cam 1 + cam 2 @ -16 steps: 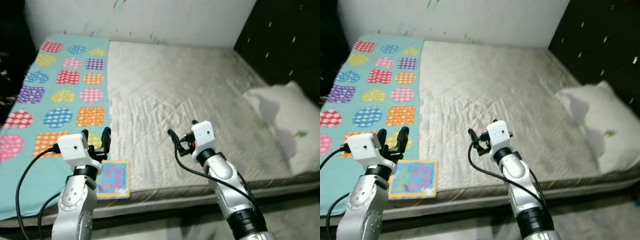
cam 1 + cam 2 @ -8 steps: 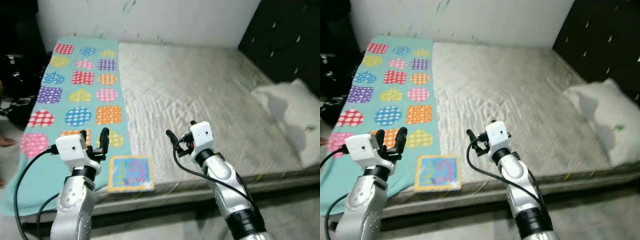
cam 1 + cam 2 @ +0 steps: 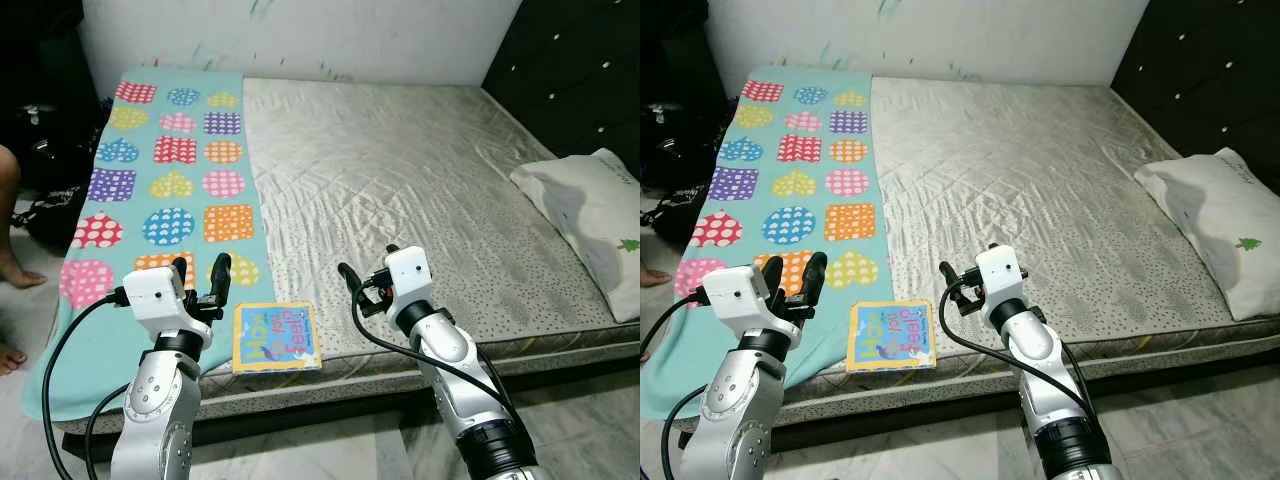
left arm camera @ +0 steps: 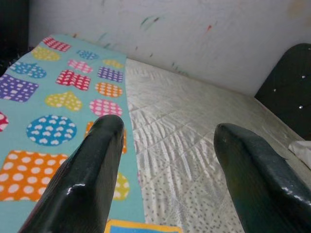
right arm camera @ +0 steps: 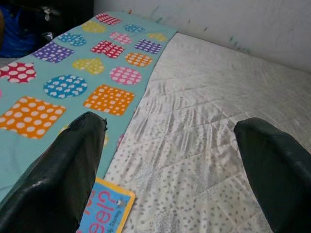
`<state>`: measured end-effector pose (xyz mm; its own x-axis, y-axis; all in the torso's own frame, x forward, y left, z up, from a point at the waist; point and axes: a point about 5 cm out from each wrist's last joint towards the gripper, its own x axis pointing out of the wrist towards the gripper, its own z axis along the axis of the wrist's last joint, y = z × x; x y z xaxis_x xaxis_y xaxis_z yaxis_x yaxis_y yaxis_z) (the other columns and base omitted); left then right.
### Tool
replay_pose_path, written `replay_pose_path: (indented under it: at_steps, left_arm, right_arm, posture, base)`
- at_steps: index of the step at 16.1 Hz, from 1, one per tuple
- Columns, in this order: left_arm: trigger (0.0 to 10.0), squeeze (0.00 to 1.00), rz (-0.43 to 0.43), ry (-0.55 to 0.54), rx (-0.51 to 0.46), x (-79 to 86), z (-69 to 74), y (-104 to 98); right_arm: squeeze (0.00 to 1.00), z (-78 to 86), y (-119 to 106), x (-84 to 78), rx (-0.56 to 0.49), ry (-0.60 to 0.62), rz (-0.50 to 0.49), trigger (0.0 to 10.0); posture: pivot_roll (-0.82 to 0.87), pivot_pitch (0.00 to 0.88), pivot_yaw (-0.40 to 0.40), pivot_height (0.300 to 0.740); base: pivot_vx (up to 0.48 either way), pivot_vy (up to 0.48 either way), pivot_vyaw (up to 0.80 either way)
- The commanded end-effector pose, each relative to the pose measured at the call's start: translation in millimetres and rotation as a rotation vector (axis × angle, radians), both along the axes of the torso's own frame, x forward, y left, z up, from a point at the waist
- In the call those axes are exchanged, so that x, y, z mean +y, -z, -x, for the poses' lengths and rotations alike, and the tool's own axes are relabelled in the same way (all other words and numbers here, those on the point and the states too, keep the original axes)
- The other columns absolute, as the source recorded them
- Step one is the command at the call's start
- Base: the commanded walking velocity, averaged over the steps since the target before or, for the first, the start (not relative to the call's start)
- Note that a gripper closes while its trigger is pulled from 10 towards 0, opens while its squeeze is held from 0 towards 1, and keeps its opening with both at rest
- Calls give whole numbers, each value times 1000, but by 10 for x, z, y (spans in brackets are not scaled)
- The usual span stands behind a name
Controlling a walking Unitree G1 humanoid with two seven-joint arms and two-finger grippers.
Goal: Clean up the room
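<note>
Cleanup looks barely begun; the picture book (image 3: 276, 337) lies flat at the mattress (image 3: 420, 190) edge, at four o'clock from the left gripper (image 3: 200, 275); right gripper (image 3: 366, 279) hovers nearby; both spread wide, empty.

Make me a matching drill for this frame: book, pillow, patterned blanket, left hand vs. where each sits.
Things:
1. book
2. pillow
3. patterned blanket
4. left hand

Places:
A. right edge of the mattress
B. spread along the mattress's left side
C. near edge of the bed, at the blanket's border
D. raised open above the blanket's near end

Pairs: 1-C, 2-A, 3-B, 4-D
</note>
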<state>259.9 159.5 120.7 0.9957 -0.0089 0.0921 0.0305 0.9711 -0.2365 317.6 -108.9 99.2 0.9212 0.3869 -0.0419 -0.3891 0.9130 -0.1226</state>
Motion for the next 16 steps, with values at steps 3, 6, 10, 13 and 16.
replay_pose_path:
  at_steps: [3, 6, 10, 13, 16]
  left_arm:
    - [10000, 0, 0, 16, -19, -29, 0, -41]
    - [10000, 0, 1, 21, -19, -35, 1, -41]
    - [10000, 0, 3, 22, -9, -38, -1, -27]
    - [10000, 0, -2, 21, -6, -39, -4, -21]
    - [10000, 0, -3, 21, -5, -36, -7, -21]
  right_arm:
    - [0, -19, -37, -76, -12, 32, -12, 10000]
    - [0, -21, -34, -81, -8, 34, -15, 10000]
    - [0, -21, -31, -89, -7, 37, -17, 10000]
    - [0, -22, -26, -95, -5, 38, -15, 10000]
    - [0, -26, -26, -98, -4, 42, -22, 10000]
  posture:
    - [-26, 93, -115, 740]
    - [-26, 94, -115, 740]
    - [-26, 95, -114, 740]
    - [-25, 94, -114, 740]
    - [-24, 91, -114, 740]
  base:
    - [343, 0, 0]
    - [351, 0, 0]
    - [244, 0, 0]
    - [0, 0, 0]
    - [0, 0, 0]
